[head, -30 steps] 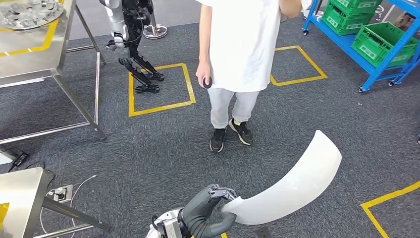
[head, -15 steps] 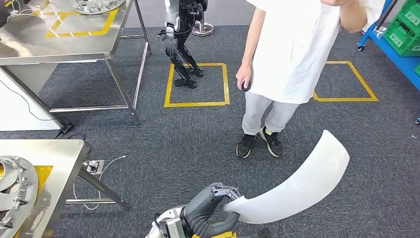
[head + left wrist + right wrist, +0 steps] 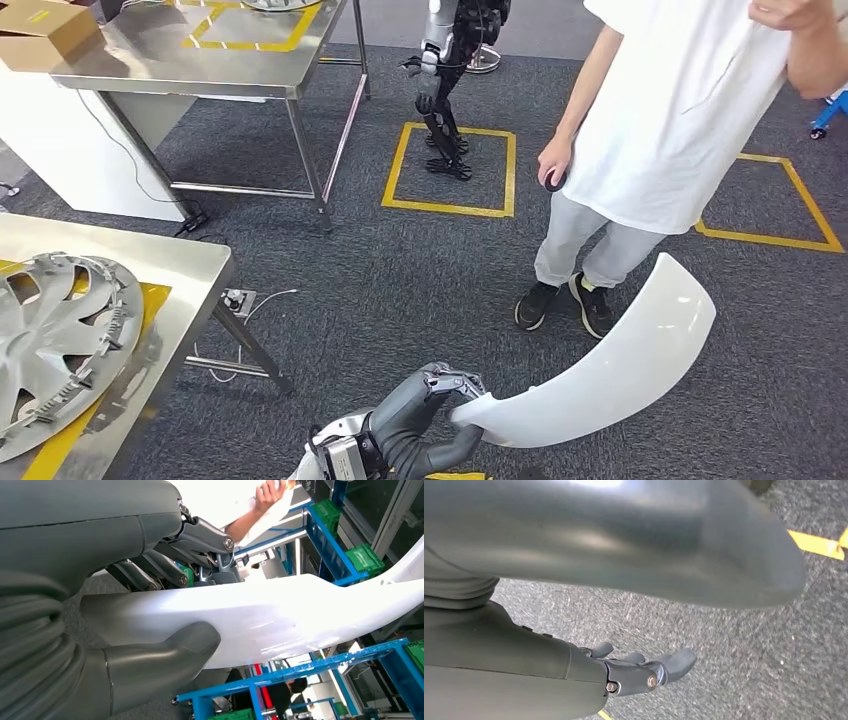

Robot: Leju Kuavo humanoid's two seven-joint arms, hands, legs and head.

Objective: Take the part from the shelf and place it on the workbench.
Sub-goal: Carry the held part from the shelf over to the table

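A long, curved white part (image 3: 620, 375) hangs over the carpet at the lower right of the head view. My left hand (image 3: 425, 415) grips its near end, thumb underneath and fingers (image 3: 452, 383) on top. The left wrist view shows that hand (image 3: 100, 540) clamped on the white part (image 3: 280, 615) close up. A steel workbench (image 3: 190, 270) stands at my left, with a silver wheel cover (image 3: 60, 340) lying on a yellow-marked area. My right hand (image 3: 574, 670) hangs above the carpet with straight fingers (image 3: 649, 672) and holds nothing.
A person (image 3: 680, 130) in a white shirt stands on the carpet ahead right, close to the part's far tip. Further back are a second steel table (image 3: 200, 60) with a cardboard box (image 3: 45, 30), and another robot (image 3: 450, 80) on a yellow floor square.
My view has swung to the left, so the whole scene has slid right and the near workbench with the wheel cover has come further in. My left hand still grips the part.
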